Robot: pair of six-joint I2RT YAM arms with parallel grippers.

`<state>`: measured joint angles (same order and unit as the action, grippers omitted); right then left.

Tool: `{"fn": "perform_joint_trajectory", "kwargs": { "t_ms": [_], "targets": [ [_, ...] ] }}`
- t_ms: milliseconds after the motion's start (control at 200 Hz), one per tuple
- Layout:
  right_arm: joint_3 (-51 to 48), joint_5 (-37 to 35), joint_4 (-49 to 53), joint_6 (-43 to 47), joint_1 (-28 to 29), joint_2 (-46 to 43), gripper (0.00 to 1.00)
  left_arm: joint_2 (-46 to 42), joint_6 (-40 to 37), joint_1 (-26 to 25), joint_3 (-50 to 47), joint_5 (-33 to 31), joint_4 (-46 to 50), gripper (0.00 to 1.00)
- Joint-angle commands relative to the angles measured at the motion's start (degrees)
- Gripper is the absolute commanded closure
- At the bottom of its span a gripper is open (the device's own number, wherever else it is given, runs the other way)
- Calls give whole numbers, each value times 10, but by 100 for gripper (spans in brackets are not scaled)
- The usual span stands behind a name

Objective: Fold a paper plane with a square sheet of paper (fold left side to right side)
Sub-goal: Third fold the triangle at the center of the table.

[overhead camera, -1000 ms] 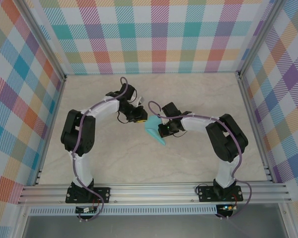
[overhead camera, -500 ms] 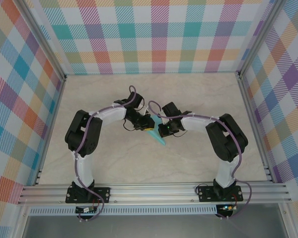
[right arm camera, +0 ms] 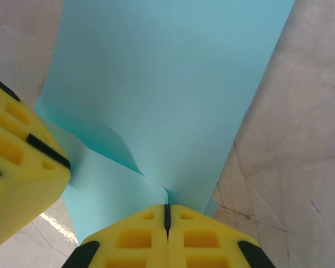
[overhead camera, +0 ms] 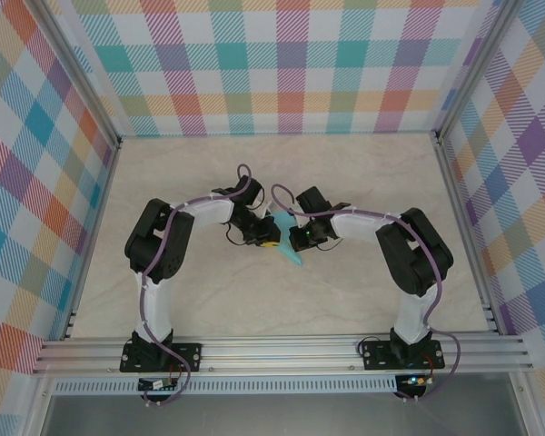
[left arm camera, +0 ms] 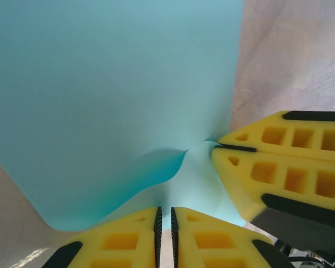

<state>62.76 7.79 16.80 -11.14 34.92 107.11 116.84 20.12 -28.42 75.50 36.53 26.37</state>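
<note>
The paper plane (overhead camera: 291,252) is a slim, light turquoise pointed shape at mid-table, its tip toward the near edge. My left gripper (overhead camera: 269,240) is at its left side and my right gripper (overhead camera: 297,238) at its right. In the left wrist view the paper (left arm camera: 111,84) rises as a ridge into the narrow slit of my left gripper (left arm camera: 165,210), which is still part open. The right gripper's yellow fingers (left arm camera: 268,173) pinch an edge beside it. In the right wrist view my right gripper (right arm camera: 167,206) is shut on a fold of the paper (right arm camera: 167,84), with the left gripper's fingers (right arm camera: 17,167) at the left.
Plaid walls (overhead camera: 282,64) close in the back and both sides. Aluminium rails (overhead camera: 282,350) run along the near edge. The pale marble tabletop (overhead camera: 363,173) is bare around the arms.
My left arm has swung right and toward the near edge, bringing its gripper onto the paper's left side. The right arm and the paper have stayed put.
</note>
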Motion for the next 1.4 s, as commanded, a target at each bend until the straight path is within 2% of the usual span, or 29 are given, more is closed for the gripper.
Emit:
{"fn": "perform_joint_trajectory", "kwargs": {
  "t_ms": [0, 480, 630, 840, 925, 985, 1205, 1395],
  "targets": [
    [-4, -4, 49, 10, 2, 24, 100, 2, -5, -3, -7, -12, -1, 85],
    [7, 4, 46, 6, 2, 13, 100, 11, -5, -3, -33, -35, -5, 86],
    [32, 1, 60, 6, -1, -16, 89, 13, -8, -3, -33, -37, -2, 86],
    [42, -21, 93, 9, -5, -87, 67, 14, -7, -3, -32, -36, -3, 87],
    [28, -4, 103, 8, -4, -109, 64, 11, -7, -3, -32, -37, -3, 87],
    [14, 22, 104, 1, -5, -122, 64, 10, -7, -3, -33, -37, -2, 87],
    [-19, 191, 64, -41, -4, -125, 73, 8, -7, -3, -32, -38, -1, 86],
    [-1, 199, 75, -47, -4, -82, 75, 9, -8, -3, -27, -38, 0, 87]
  ]
}}
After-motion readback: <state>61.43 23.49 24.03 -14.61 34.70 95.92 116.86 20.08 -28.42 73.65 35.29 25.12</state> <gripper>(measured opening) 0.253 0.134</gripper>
